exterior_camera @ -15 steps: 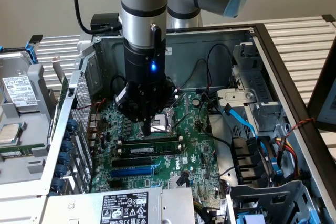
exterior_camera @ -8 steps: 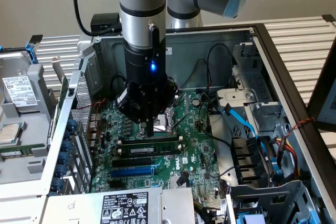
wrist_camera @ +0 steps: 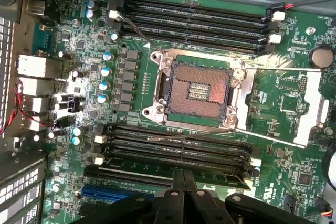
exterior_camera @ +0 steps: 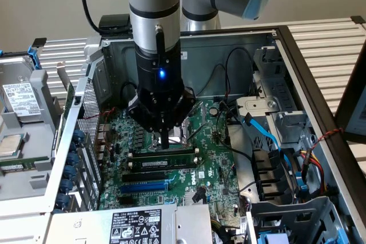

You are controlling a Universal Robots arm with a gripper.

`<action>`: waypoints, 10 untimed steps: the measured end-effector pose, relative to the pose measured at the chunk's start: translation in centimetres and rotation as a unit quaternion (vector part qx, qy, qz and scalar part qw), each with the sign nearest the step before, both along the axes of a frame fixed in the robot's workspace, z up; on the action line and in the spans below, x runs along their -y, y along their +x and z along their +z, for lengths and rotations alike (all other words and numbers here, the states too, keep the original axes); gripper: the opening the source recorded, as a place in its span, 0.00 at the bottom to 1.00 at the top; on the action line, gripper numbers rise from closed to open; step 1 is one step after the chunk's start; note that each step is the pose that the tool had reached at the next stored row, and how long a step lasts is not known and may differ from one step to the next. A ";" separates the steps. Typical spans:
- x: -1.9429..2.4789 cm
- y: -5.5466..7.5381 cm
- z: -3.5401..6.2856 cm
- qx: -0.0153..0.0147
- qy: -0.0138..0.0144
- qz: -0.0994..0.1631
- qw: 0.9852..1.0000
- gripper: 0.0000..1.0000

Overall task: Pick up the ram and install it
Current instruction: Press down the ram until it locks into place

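One arm, one claw point(exterior_camera: 164, 141), working inside an open computer case point(exterior_camera: 297, 61) that lies on its side. The claw hangs straight down over the circuit board point(exterior_camera: 209, 167). Its two fingers are pressed together with no gap between them, and I see nothing clamped in them. Their tip sits on, or just above, the top edge of the ram point(exterior_camera: 182, 152).

The ram stands on edge in the bank of black memory slots between the empty processor socket point(wrist_camera: 198, 92) and the blue slot point(exterior_camera: 146, 187), towards the board's middle. In the wrist view it shows as a thin green strip point(wrist_camera: 220, 178) running out from under the claw point(wrist_camera: 184, 179). It has a white label point(exterior_camera: 157, 164) on the blue-slot side. Whether the ram is fully seated or its end latches are closed, I cannot tell.

Risks, as I judge them:
- The tip bears near the middle of the stick. If the ram is not square in its slot, a downward push could bow it or flex the board beneath.
- A slightly tilted stick could jam at one end, leaving one latch open.
- The fingers could slip off the narrow top edge and strike the neighbouring slot.
- Loose black cables point(exterior_camera: 229, 84) hang close to the arm and could snag.
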State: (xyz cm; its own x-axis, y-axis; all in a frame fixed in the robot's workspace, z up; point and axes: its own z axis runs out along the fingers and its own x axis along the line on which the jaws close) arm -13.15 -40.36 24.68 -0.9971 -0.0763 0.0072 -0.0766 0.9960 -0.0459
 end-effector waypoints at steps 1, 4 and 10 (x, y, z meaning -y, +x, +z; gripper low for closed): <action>0.00 0.0 0.00 0.000 0.000 -0.028 1.000 0.11; 0.00 0.0 0.00 0.001 0.000 -0.048 0.999 0.11; 0.00 -0.2 -0.01 0.001 0.000 -0.060 0.998 0.11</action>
State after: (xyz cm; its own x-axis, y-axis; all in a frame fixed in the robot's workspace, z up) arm -13.38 -40.36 24.67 -0.9990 0.0445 0.0044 0.0442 0.9980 -0.0456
